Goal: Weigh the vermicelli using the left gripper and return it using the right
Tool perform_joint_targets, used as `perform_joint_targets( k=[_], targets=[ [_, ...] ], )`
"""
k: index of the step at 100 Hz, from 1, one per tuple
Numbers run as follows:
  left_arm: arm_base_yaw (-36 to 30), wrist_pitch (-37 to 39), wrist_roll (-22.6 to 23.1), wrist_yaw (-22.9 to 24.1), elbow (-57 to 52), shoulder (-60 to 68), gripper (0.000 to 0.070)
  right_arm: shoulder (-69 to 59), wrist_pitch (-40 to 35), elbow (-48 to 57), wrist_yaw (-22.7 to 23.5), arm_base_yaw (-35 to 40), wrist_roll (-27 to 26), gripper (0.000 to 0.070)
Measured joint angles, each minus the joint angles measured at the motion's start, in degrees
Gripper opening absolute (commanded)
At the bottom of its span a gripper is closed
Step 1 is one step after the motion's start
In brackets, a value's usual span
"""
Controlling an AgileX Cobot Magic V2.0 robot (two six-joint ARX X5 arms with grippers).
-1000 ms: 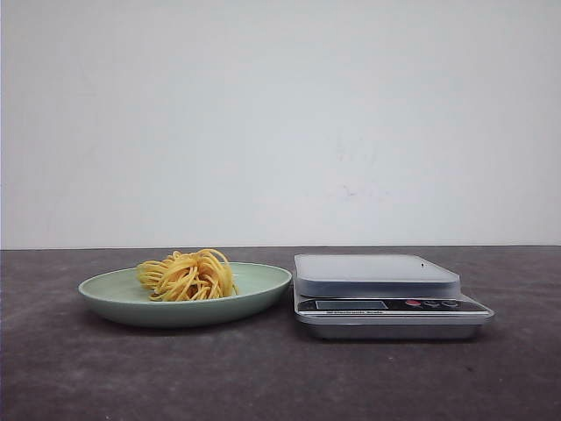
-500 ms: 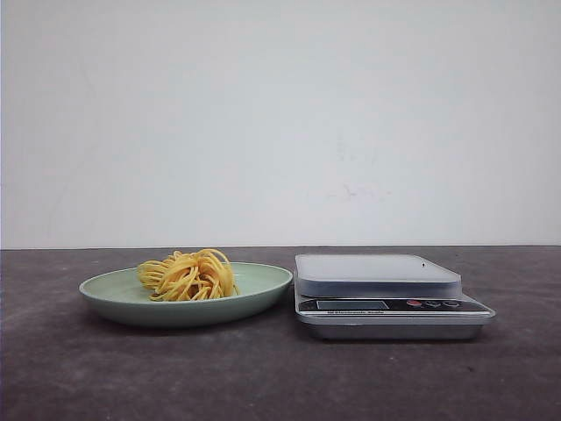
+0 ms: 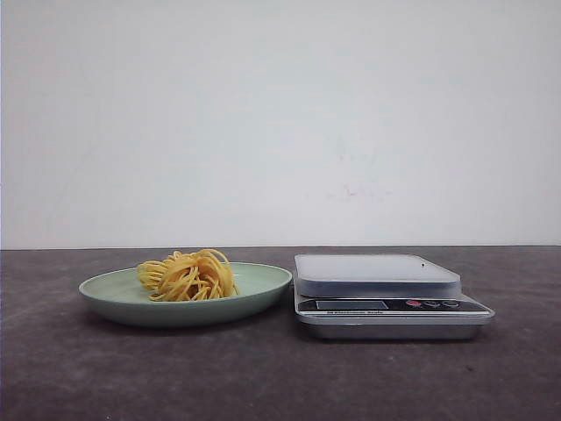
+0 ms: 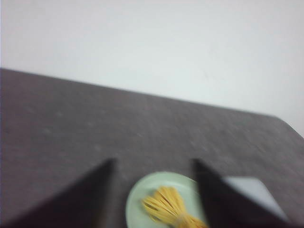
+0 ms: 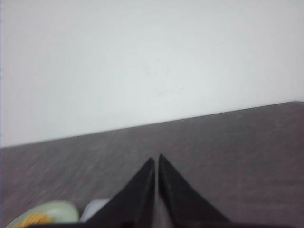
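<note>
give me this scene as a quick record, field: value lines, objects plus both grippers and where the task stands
vermicelli: yellow nest lying on the plate, near its middle
plate: pale green, on the dark table, left of the scale
scale: silver, platform bare, close beside the plate's right rim
table: dark grey, speckled
left gripper: open, fingers spread, above and apart from the plate, view blurred
right gripper: shut, fingertips together, holding nothing
task stage: noodles not yet picked up, nothing weighed

dark table (image 3: 88,377), green plate (image 3: 114,294), scale (image 3: 386,307)
</note>
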State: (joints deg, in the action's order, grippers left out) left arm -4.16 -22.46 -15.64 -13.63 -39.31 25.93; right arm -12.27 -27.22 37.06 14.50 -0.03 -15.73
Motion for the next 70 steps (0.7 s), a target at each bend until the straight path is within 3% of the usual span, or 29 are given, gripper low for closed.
perform_joint_targets(
  k=[6, 32, 47, 61, 70],
  targets=[
    [0.0, -0.5, 0.0, -1.9, -1.3, 1.7, 0.0588, -0.9, -0.6, 0.9, 1.3, 0.0, 0.0, 0.0435],
    [-2.1, 0.2, -2.8, -4.3, -8.6, 11.9, 0.0585, -4.9, -4.4, 6.1, 3.8, 0.0, 1.4, 0.046],
    [-6.2, -3.7, -5.3, -4.5, -13.7, 22.9, 0.0583, -7.8, -7.0, 8.0, 4.9, 0.0, 3.8, 0.0484],
    [-12.3, -7.5, -7.0, -2.1, -16.7, 33.8, 0.0508, -9.3, -7.9, 8.4, 5.8, 0.0, 5.1, 0.0484],
    [-15.8, -8.4, -8.3, 0.0, -18.4, 40.2, 0.0505, -9.5, -8.1, 8.4, 6.3, 0.0, 5.4, 0.0484]
  ],
)
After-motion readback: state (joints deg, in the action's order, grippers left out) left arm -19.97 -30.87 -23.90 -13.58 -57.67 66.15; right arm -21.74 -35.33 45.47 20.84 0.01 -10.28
